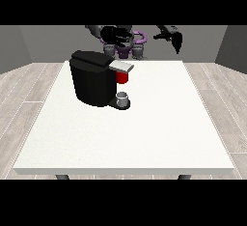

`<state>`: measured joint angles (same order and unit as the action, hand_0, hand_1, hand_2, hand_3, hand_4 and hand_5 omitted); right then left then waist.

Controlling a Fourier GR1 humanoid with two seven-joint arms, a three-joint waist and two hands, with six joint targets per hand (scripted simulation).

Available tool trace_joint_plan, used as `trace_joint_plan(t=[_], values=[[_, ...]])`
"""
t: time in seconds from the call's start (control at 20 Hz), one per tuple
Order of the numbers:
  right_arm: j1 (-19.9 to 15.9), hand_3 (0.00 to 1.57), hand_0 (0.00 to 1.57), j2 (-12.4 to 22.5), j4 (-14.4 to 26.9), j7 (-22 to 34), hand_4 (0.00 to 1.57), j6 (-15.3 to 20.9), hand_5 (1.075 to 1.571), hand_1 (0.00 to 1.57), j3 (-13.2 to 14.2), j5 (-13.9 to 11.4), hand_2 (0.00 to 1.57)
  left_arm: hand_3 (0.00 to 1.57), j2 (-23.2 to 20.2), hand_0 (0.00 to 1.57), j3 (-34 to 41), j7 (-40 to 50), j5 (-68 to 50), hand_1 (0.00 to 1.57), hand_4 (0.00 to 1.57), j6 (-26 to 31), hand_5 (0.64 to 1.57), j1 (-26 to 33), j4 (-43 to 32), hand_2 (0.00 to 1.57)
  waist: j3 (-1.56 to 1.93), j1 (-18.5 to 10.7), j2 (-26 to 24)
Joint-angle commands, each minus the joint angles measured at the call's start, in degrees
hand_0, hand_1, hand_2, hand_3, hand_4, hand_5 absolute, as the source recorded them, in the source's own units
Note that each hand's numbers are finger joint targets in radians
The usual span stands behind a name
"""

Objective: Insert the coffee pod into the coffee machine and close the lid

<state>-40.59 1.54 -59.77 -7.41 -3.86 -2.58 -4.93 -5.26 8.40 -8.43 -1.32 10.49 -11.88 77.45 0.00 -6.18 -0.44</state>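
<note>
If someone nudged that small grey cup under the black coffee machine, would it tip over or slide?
The small grey cup looks short and squat, so it would probably slide rather than tip. It seems light, standing on the coffee machine's base, so a nudge might shove it off onto the table.

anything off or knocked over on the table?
Nothing stands out. The coffee machine stands upright on the white table, with a grey cup upright on its tray under the red part. No spill shows. Both hands hang above the far edge.
</note>
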Motion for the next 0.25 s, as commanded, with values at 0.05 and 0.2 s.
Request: trace_joint_plan(t=[0.05, 0.2], values=[[10.9, 0.0, 0.0, -1.5, -6.7, -0.9, 0.29, 2.4, 1.571, 0.0, -8.3, 10.3, 0.0, 0.0, 1.4, 0.0, 0.6, -3.6, 0.4, 0.0, 0.19, -1.2, 1.571, 2.2, -4.7, 0.0, 0.0, 3.7, -5.1], [16.9, 0.0, 0.0, -1.5, -9.4, -1.0, 0.16, 1.2, 1.571, 0.0, -9.0, 9.9, 0.0, 0.0, 0.5, 0.0, 2.9, -5.8, 0.8, 0.0, 0.19, -3.2, 1.571, 3.4, -6.6, 0.0, -0.02, 9.3, -6.0]])
